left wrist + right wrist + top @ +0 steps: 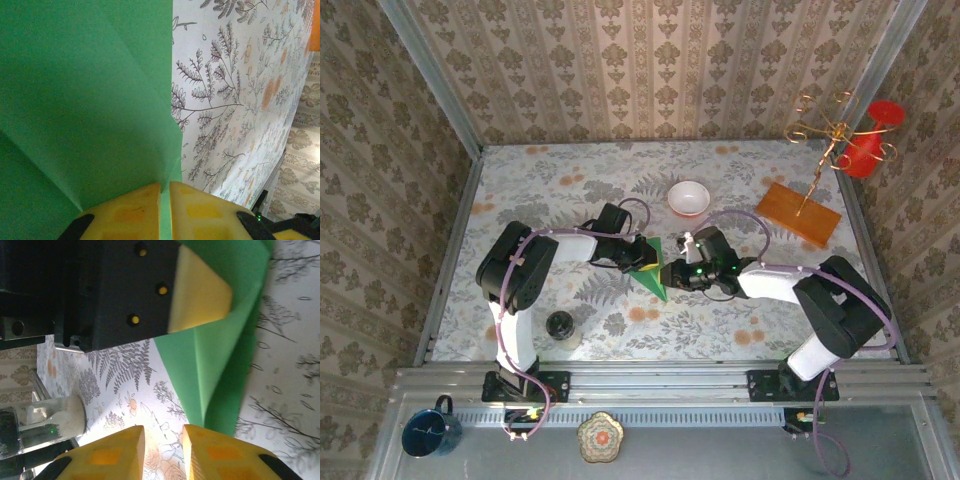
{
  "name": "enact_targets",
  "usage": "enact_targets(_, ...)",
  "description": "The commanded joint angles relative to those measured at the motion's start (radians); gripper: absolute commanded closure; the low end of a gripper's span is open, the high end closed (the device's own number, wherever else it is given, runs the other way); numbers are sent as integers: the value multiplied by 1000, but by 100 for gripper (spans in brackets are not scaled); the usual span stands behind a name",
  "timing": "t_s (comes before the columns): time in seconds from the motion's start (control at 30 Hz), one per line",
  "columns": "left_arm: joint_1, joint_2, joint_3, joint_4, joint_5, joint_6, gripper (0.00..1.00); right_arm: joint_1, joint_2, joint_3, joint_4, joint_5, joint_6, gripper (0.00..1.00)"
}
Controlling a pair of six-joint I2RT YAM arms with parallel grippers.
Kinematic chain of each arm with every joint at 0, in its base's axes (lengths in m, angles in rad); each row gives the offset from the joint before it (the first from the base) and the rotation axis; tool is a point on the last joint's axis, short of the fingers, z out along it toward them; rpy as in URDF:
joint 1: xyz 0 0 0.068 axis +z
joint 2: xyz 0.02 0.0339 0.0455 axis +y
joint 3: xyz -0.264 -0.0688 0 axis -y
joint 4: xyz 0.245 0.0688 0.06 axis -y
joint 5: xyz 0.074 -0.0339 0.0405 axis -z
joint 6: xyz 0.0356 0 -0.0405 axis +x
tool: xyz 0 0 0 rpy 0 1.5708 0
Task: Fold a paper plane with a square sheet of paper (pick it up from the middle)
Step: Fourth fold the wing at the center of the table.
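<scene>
The green sheet of paper (pixel 650 272) is folded into a pointed wedge with a centre crease and lies on the table between the two arms, tip toward the near edge. My left gripper (pixel 638 254) presses down on top of it. In the left wrist view the paper (pixel 85 100) runs down into the thin slot of the left gripper (pixel 165 186). My right gripper (pixel 164 429) stands open just below the paper's tip (pixel 220 370), with bare tablecloth showing between its fingers. One left fingertip (pixel 200 292) presses the paper from above.
A white bowl (pixel 688 197) sits behind the grippers. At the back right an orange-brown board (pixel 798 213) carries a gold wire stand (pixel 830 135), beside a red goblet (pixel 870 140). A dark jar (pixel 560 325) stands near the left arm's base.
</scene>
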Motion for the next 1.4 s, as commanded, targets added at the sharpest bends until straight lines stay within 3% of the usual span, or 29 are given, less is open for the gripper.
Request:
enact_targets(0.0, -4, 19, 27, -27, -2, 1, 85, 19, 47, 34, -26, -27, -26, 73)
enact_targets(0.67, -4, 10, 33, -34, -6, -6, 84, 29, 99, 52, -103, 66, -41, 74)
enact_targets(1.37, 1, 26, 38, -57, -22, -3, 85, 29, 132, 60, -108, 29, -41, 74)
